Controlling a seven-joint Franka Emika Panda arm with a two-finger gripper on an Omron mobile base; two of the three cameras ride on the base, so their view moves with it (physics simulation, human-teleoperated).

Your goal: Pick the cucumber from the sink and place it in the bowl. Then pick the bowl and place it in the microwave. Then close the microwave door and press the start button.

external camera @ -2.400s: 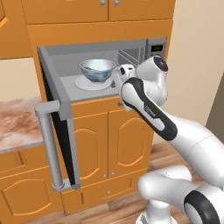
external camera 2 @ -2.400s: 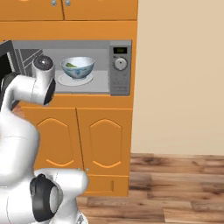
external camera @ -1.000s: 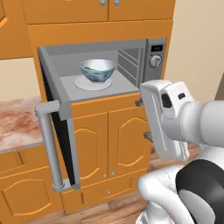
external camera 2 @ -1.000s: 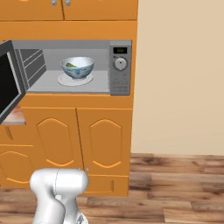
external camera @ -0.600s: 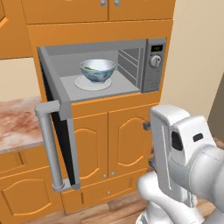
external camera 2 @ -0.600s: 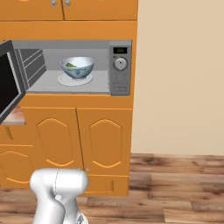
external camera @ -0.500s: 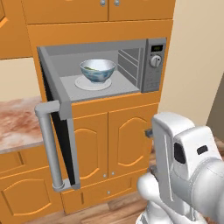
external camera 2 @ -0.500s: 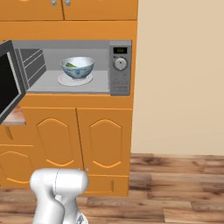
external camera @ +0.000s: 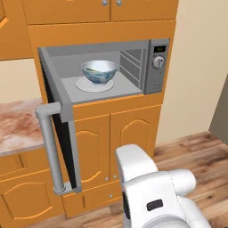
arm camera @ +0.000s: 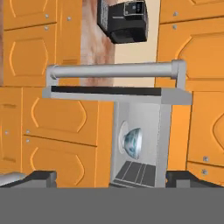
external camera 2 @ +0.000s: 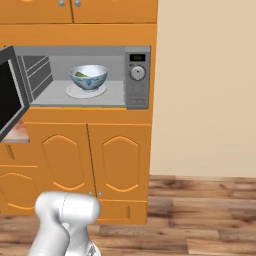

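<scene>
The microwave (external camera: 153,67) stands open, its door (external camera: 67,147) swung out to the left with the long bar handle (external camera: 49,151) in front. Inside, the bowl (external camera: 99,71) rests on the round turntable, and the dark-green cucumber (external camera 2: 81,74) lies in it. In the hand view the door handle (arm camera: 113,70) runs across the picture, with the bowl (arm camera: 132,143) seen past the door's edge. My gripper (arm camera: 111,179) is open and holds nothing, well back from the door, its fingertips (arm camera: 41,177) spread wide. The sink is out of view.
Orange cabinet doors (external camera: 133,138) fill the wall below the microwave. A marble counter (external camera: 18,127) lies to the left, behind the open door. A black appliance (arm camera: 124,19) sits on it. Wooden floor (external camera 2: 200,215) and a bare beige wall (external camera 2: 205,90) are on the right.
My arm has drawn back from the microwave and sunk lower in the left base view. The gripper stays open. The bowl and the door have not moved.
</scene>
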